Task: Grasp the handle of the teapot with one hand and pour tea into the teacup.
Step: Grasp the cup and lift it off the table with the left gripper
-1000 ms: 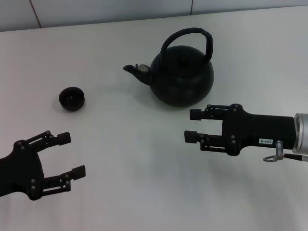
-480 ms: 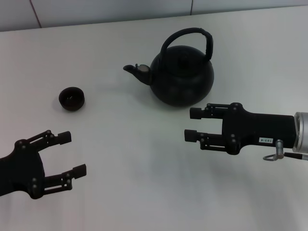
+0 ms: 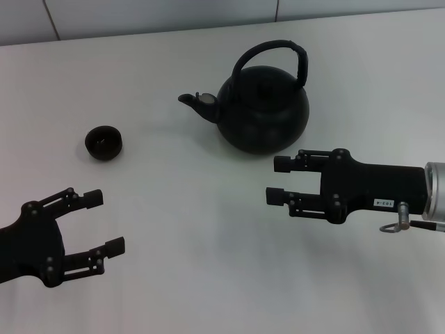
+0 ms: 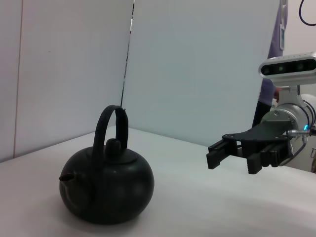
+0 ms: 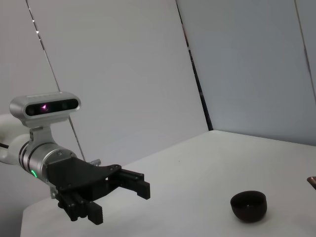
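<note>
The teapot [image 3: 263, 108] was seen standing upright on the white table [image 3: 174, 209], in the upper middle of the head view, its spout [image 3: 195, 102] turned toward the left of the frame and its lid seated. The handle [image 3: 271, 56] arched above the body, and nothing was touching it. The teacup [image 3: 104, 142] was placed at the left of the frame, well apart from the teapot, with bare tabletop between the two; whether any tea lay in it could not be told.

The right gripper [image 3: 276, 181] was held at the lower right of the head view, just below the teapot's body and apart from it, its fingers spread and pointed toward the left of the frame, nothing held between them. The left gripper [image 3: 104, 223] was parked at the lower left corner, below the teacup, its fingers likewise spread and empty.

A pale panelled wall [image 4: 197, 64] was seen behind the table in the wrist views.
</note>
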Controlling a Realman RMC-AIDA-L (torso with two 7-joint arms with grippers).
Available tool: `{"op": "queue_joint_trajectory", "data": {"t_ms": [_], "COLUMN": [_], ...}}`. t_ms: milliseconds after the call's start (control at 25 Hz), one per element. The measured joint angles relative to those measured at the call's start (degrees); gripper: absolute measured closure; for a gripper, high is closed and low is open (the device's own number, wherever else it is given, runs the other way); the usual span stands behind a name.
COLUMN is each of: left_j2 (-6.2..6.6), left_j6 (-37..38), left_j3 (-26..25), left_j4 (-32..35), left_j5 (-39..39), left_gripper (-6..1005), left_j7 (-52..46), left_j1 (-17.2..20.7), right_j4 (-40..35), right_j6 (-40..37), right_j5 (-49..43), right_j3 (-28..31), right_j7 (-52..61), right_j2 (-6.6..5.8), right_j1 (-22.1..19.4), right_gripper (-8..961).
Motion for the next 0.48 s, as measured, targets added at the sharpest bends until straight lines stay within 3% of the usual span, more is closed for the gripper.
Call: {"op": "queue_joint_trajectory", "data": {"t_ms": [480], "left_j2": [0.0], "left_j6": [0.0], "left_j3": [0.0], "left_j4": [0.0], "left_j5": [0.0], "left_gripper": [136], "left_j7": [0.0], "left_j1": [0.0], "right_j4": [0.0], "right_j6": [0.0], "right_j5": [0.0], "right_j3": [0.0], "right_j7": [0.0], "right_j2": [0.0], "right_j1": [0.0], "right_gripper": [325]}}
